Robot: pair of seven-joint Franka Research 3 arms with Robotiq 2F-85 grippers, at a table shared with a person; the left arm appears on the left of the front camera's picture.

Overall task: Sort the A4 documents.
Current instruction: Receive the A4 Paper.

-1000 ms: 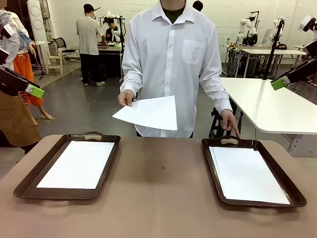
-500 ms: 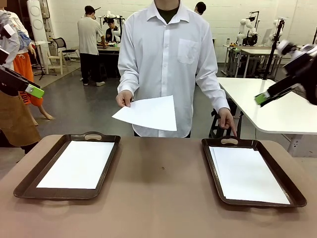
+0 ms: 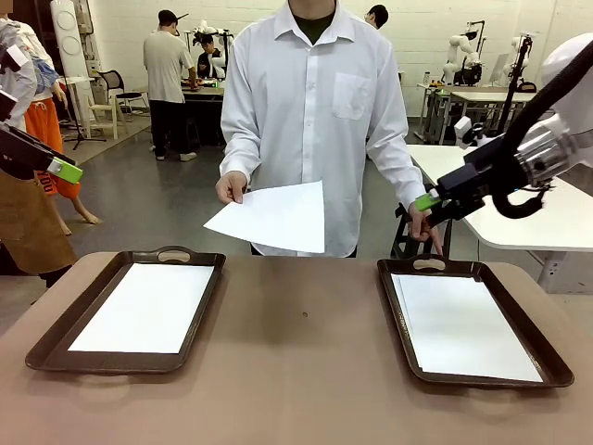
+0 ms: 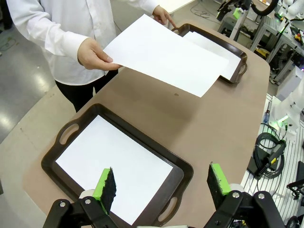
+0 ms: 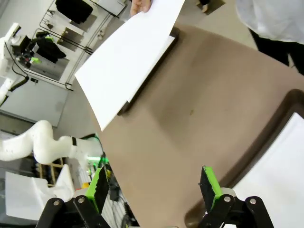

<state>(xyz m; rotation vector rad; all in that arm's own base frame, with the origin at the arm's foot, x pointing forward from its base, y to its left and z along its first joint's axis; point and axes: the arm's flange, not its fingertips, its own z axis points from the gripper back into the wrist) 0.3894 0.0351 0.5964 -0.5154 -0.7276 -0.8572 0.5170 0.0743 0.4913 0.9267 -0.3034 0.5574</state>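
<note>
The person across the table holds one A4 document (image 3: 271,217) out over the far edge in one hand. Another white sheet (image 3: 146,306) lies in the left tray (image 3: 57,336). A small stack of sheets (image 3: 463,326) lies in the right tray (image 3: 556,371). My right gripper (image 3: 430,209) hangs open above that tray's far end, close to the person's other hand (image 3: 424,225). In its wrist view, the right gripper (image 5: 154,187) faces the held sheet (image 5: 128,57), jaws apart and empty. My left gripper (image 4: 161,183) is open above the left tray's sheet (image 4: 114,161); one green-padded finger (image 3: 65,171) shows at the far left.
The brown tabletop (image 3: 301,371) lies bare between the two trays. A white table (image 3: 519,204) stands behind on the right. Other people work at benches far back (image 3: 171,79).
My right arm has swung in from the right edge toward the middle, dropping to well above the right tray's far end. The held sheet shifted slightly left. The left gripper stayed put.
</note>
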